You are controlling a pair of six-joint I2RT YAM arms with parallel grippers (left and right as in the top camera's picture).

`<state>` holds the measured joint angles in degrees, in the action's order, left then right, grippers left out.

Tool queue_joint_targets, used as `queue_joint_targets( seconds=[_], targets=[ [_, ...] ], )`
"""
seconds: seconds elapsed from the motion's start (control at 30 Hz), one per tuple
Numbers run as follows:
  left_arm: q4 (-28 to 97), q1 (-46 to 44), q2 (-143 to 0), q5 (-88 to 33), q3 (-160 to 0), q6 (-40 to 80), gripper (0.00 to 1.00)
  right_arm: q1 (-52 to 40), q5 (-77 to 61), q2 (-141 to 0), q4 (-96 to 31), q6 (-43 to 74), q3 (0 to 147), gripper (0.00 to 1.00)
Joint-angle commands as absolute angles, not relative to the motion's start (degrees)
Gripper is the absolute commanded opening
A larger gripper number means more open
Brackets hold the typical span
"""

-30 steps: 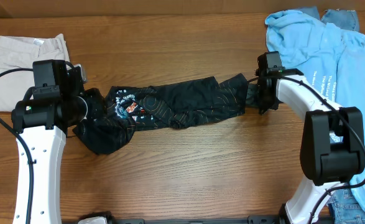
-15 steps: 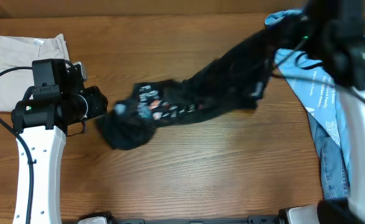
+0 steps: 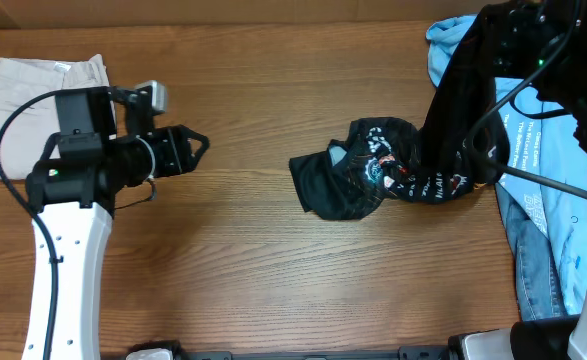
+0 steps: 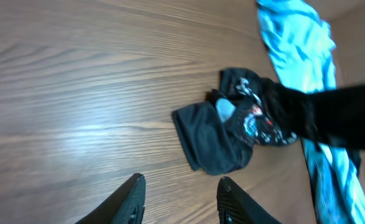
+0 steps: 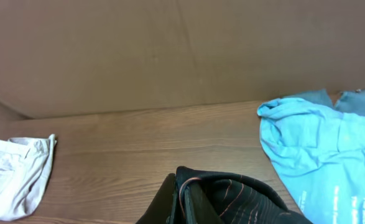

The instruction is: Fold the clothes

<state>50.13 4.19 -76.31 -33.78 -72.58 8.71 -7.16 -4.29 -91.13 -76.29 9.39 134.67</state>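
White print on blue shirt (image 3: pixel 558 150) only partly legible; logos on black shirt (image 3: pixel 373 182) too small.

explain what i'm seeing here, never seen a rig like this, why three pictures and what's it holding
Two white robot arms sit at a wooden table, set up for folding. The wide picture looks down from above; the other two come from a camera on each wrist. The left end effector is open and empty. The right end effector is raised and grips a black shirt, whose lower part bunches on the table. A beige garment lies at one table end, a light blue garment at the other.
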Motion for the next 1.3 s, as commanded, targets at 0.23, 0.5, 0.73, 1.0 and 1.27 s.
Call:
queue_joint_targets(
  seconds=[0.23,0.5,0.73,1.0,1.27],
  targets=[
    [44.0,-6.3,-76.8,-31.9,-72.8,2.4,0.46,-7.1,-9.0,-87.7,-68.9,8.7,136.3,0.04],
    [38.2,-11.5,-76.9,-27.3,-72.8,5.1,0.58,-7.1,-9.3,-78.1,-64.9,8.8,136.3,0.04],
    [37.8,-12.6,-78.6,-25.6,-72.8,8.1,0.60,-7.1,3.8,-69.5,-60.1,8.9,136.3,0.04],
    [37.5,-16.0,-79.8,-30.5,-72.8,8.4,0.66,-7.1,7.7,-72.3,-69.9,9.0,136.2,0.04],
    [37.2,-18.5,-82.1,-29.9,-72.8,8.4,0.69,-7.1,0.5,-81.3,-70.2,8.5,136.2,0.04]
  ],
)
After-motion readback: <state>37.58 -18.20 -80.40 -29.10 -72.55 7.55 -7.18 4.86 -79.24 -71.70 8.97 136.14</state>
